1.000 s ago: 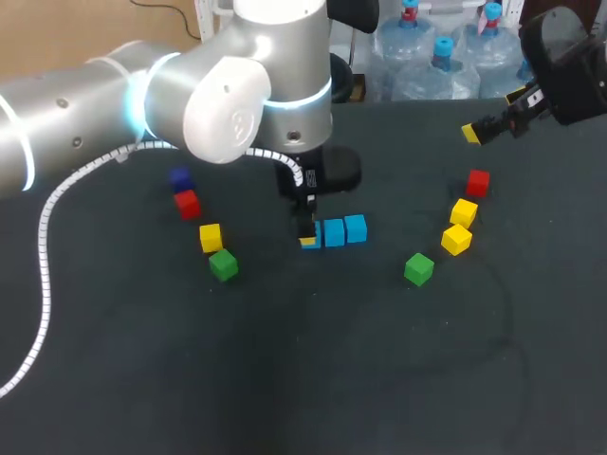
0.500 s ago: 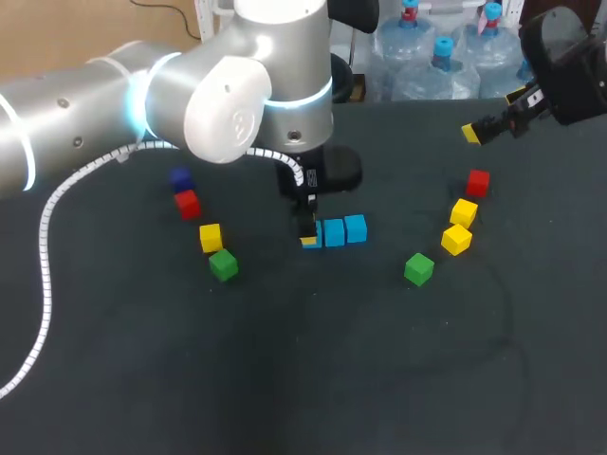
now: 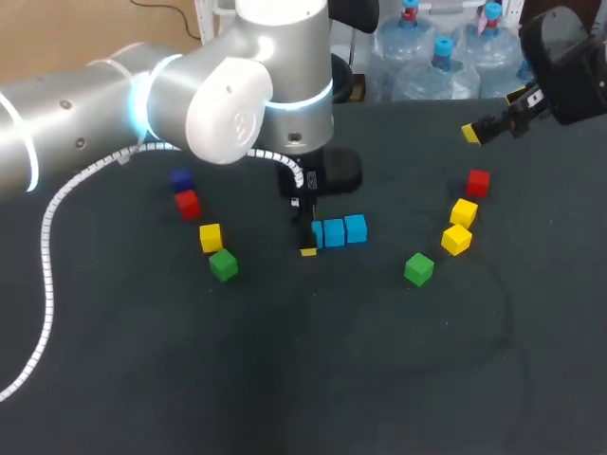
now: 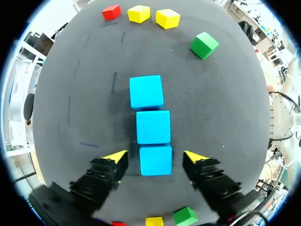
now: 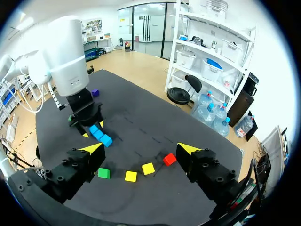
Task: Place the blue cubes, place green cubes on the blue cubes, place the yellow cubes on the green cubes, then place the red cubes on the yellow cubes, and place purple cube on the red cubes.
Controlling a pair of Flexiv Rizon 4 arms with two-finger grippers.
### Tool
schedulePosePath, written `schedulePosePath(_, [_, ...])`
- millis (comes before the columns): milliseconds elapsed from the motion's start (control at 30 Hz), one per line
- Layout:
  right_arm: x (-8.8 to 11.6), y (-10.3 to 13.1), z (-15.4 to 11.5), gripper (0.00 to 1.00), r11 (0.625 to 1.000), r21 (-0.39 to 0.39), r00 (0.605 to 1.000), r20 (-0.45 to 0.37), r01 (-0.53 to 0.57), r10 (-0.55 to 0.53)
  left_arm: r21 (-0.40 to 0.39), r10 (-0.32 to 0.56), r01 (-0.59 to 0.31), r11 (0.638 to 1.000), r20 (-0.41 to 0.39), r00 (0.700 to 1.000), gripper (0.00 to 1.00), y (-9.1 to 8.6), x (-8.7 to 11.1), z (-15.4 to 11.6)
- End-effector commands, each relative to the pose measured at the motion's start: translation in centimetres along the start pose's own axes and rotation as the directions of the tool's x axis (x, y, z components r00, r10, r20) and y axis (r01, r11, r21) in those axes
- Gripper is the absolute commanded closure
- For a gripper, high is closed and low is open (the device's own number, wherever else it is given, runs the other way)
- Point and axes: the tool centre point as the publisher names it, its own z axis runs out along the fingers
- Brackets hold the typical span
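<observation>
Three blue cubes (image 4: 153, 127) lie in a row in the middle of the surface (image 3: 379, 379). The left tool (image 4: 155, 157) stands wide astride the leftmost, the right tool (image 5: 141, 149) wide and empty. Likely next: lift clear and fetch a green cube (image 3: 224, 264).

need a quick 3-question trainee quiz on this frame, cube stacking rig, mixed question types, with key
1. Multiple choice: how many blue cubes form the row at the left pincer? A) two B) three C) four
2. True or false: both green cubes lie directly on the table, with nothing stacked yet.
3. Fill in: the right pincer, off by the far right of the table, is ____ (open or shut).

Key: 1 B; 2 true; 3 open
</observation>
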Motion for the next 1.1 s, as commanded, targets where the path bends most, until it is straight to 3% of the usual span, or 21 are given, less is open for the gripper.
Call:
schedulePosePath(33, [0.1,0.2,0.1,0.0,1.0,0.011,1.0,0.004,-0.001,0.001,0.005,-0.001,0.001,1.0,-0.005,1.0,0.0,0.2,-0.1,0.0])
schedulePosePath(333, [0.1,0.2,0.1,0.0,1.0,0.011,1.0,0.004,-0.001,0.001,0.007,-0.009,0.009,1.0,-0.002,1.0,0.0,0.2,0.4,-0.1])
schedulePosePath(567, [0.1,0.2,0.1,0.0,1.0,0.011,1.0,0.004,-0.001,0.001,-0.001,-0.038,0.038,0.999,-0.017,0.999,0.0,-0.5,2.8,-2.1])
schedulePosePath(800, [0.1,0.2,0.1,0.0,1.0,0.011,1.0,0.004,-0.001,0.001,0.055,-0.056,0.058,0.997,-0.039,0.998,0.0,-1.6,4.7,-3.1])
schedulePosePath(1100, [0.1,0.2,0.1,0.0,1.0,0.011,1.0,0.004,-0.001,0.001,0.047,-0.227,0.235,0.971,-0.125,0.966,0.0,-3.4,7.2,-3.6])
